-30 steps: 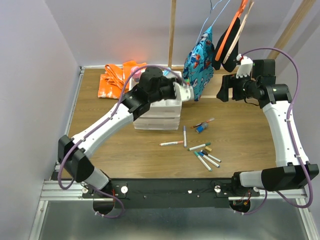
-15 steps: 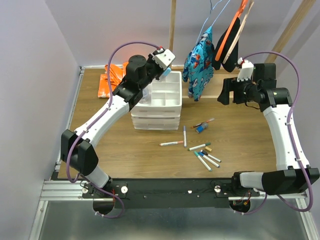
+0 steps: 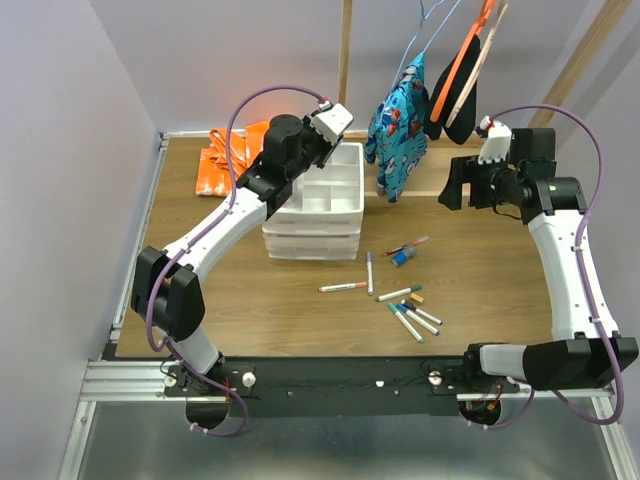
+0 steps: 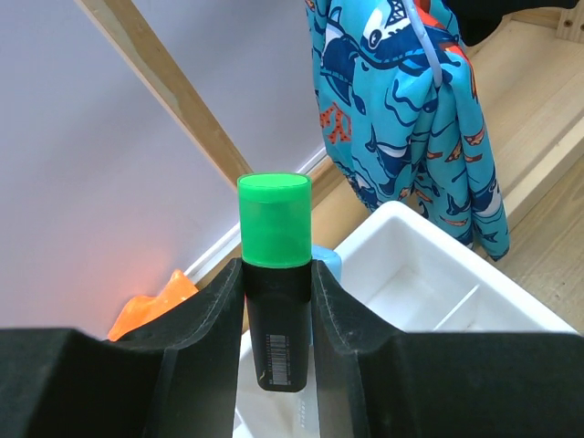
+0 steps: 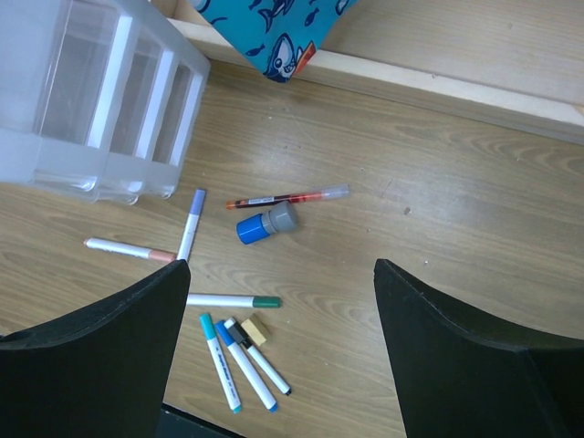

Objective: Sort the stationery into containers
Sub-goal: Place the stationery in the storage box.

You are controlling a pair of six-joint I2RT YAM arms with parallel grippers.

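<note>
Green-capped highlighter (image 4: 274, 274): black body, upright, clamped between the jaws of the left gripper (image 4: 274, 306), cap standing clear above them. From overhead, that gripper hangs over the far-left corner of the white drawer unit (image 3: 315, 245), above its top tray (image 4: 429, 265) and not down in it. So this one is mid-delivery, not placed.

Tray: the compartments I can see look bare. The far-left ones are hidden by the arm. A light-blue thing (image 4: 325, 265) sits just behind the highlighter; can't tell what it is or whether it lies in the tray. Drawers look closed.

On the table in front and to the right of the unit I count 9 items:
- orange-tipped marker (image 5: 128, 249)
- purple-capped marker (image 5: 192, 235)
- green-tipped marker (image 5: 233, 300), with the tan block (image 5: 253, 330) just beside it
- 3 markers (image 5: 245, 365) bunched together
- red pen (image 5: 287, 197), with a blue-and-grey stub (image 5: 266, 224) just beside it

Right gripper (image 5: 280, 274): jaws wide apart, empty, held high over the table to the right of the unit, well clear of the pile.

My read: early stage. Nothing confirmed sorted, 1 item in hand over the tray, 9 to go.
</note>
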